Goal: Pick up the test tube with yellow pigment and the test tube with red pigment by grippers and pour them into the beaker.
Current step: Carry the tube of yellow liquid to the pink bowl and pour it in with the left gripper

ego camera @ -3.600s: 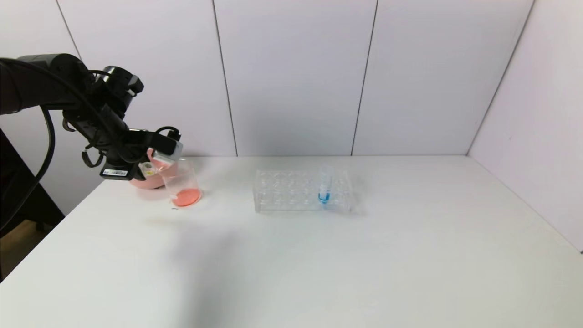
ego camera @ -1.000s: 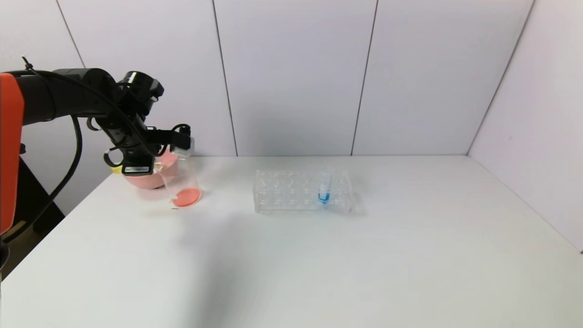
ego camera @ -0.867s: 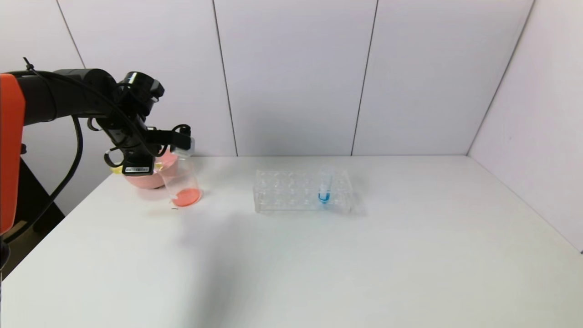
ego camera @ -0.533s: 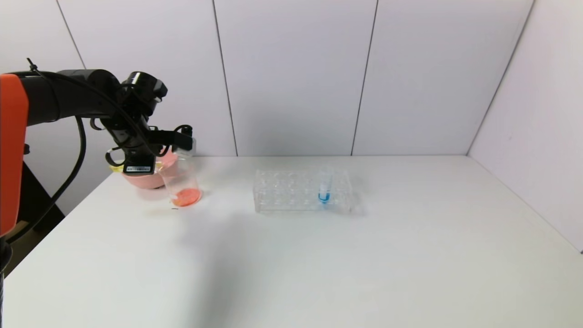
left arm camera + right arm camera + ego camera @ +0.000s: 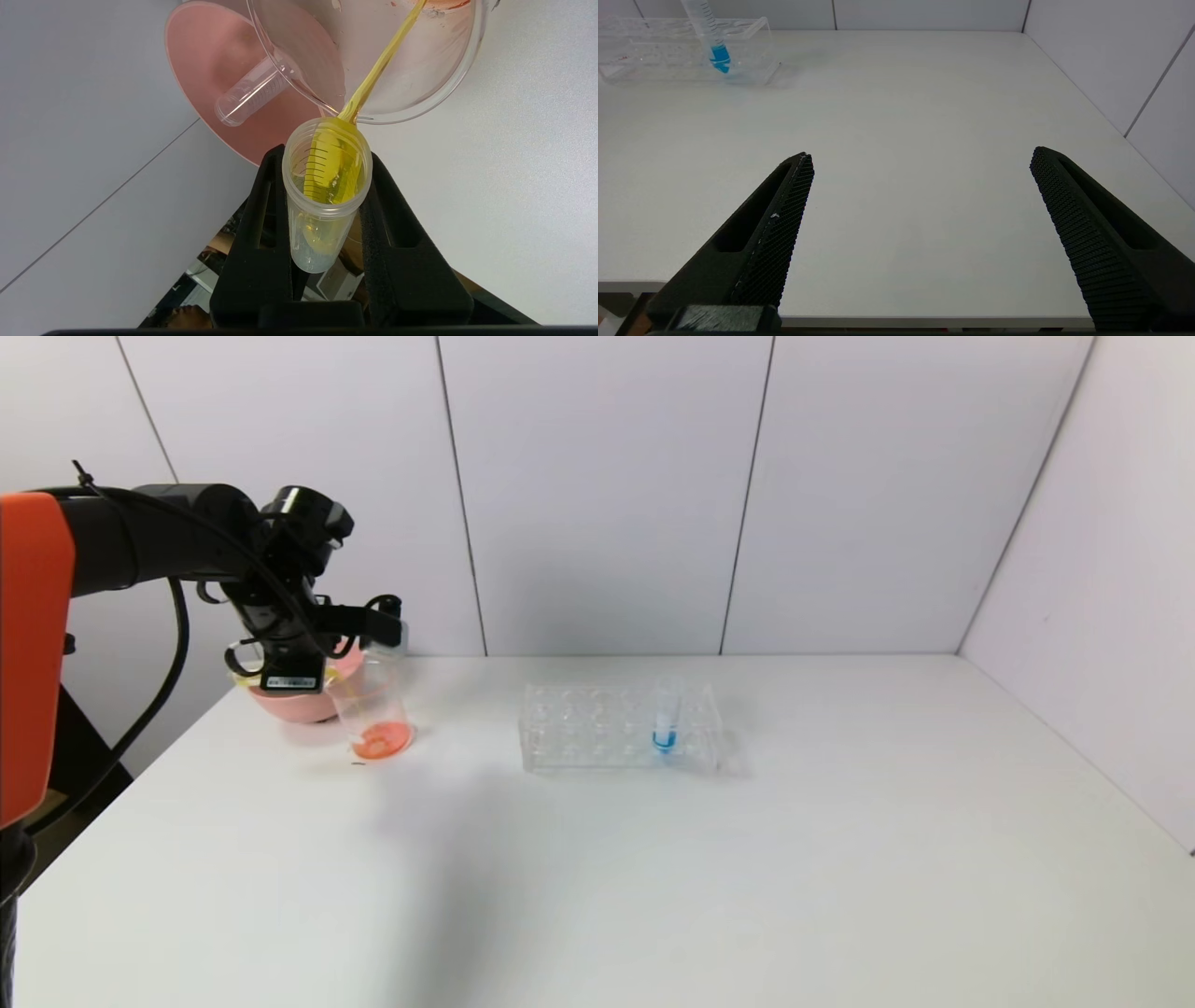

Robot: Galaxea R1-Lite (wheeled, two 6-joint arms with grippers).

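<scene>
The left claw [image 5: 327, 196] is closed on the slim clear test tube with yellow pigment [image 5: 324, 186], tilted over the rim of the clear straight-sided beaker [image 5: 420, 79]; a thin yellow stream runs inside. The right claw [image 5: 920, 163] is wide open, empty, above the white counter [image 5: 901, 116].

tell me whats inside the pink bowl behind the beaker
One clear empty test tube lies on its side in the pink bowl. The beaker and the yellow tube, clamped in the left gripper, cover part of the bowl, so anything else there is hidden.
</scene>
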